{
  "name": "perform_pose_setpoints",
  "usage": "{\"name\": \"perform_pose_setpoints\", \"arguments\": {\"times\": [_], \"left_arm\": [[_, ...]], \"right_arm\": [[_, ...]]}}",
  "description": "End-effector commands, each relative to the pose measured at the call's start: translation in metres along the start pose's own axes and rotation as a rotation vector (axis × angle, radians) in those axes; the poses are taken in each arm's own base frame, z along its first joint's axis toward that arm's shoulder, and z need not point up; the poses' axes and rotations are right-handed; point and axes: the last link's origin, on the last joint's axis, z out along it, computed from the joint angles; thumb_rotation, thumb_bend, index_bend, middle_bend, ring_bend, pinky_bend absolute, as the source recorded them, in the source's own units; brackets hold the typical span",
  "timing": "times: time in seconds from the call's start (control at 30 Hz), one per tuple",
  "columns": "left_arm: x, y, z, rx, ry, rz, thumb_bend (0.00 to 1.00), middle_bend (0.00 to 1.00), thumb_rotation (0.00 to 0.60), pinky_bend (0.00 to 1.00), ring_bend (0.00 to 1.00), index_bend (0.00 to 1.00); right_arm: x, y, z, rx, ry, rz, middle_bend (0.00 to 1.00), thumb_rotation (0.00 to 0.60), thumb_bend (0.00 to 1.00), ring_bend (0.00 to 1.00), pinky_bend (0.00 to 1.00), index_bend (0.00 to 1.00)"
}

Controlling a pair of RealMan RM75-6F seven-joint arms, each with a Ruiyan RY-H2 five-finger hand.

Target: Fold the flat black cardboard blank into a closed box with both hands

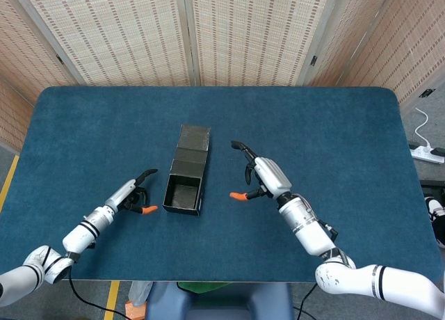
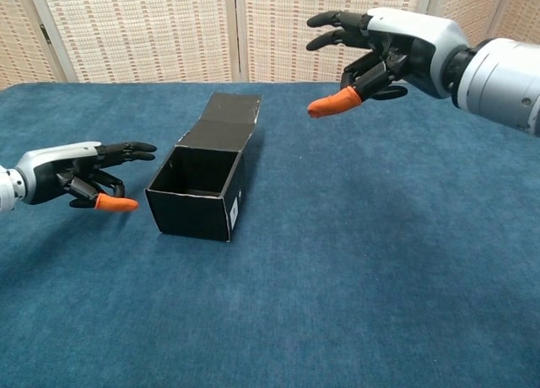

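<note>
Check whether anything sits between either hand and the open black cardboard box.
Nothing visible does. Only bare blue table cloth lies between the left hand and the black cardboard box, and between the raised right hand and it.

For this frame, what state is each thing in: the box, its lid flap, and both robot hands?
Box: erected, standing on the table, top open, nothing visible inside.
Lid flap: unfolded, lying back away from the opening.
Left robot hand: low beside the box, fingers apart, holding nothing, not touching the box.
Right robot hand: raised above the table, away from the box, fingers apart, holding nothing.
</note>
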Motion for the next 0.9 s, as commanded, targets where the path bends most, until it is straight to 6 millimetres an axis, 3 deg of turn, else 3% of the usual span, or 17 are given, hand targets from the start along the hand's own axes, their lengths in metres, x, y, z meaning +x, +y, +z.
{"name": "perform_pose_setpoints", "arguments": {"times": [0.03,0.3,0.9], "left_arm": [[-0.005,0.003,0.004,-0.012,-0.018,-0.005,0.27,0.00,0.600,0.93,0.63,0.00],[-0.016,0.008,0.012,-0.034,-0.039,-0.017,0.22,0.00,0.600,0.93,0.62,0.00],[-0.027,0.013,0.028,-0.054,-0.050,-0.066,0.22,0.00,0.600,0.93,0.61,0.00]], "right_arm": [[-0.001,0.003,-0.001,-0.007,0.001,0.003,0.10,0.600,0.00,0.62,1.00,0.00],[-0.004,0.008,-0.003,-0.016,-0.010,0.011,0.11,0.600,0.00,0.62,1.00,0.00],[-0.033,0.031,-0.015,-0.087,-0.116,-0.016,0.13,0.600,0.00,0.62,1.00,0.00]]}}
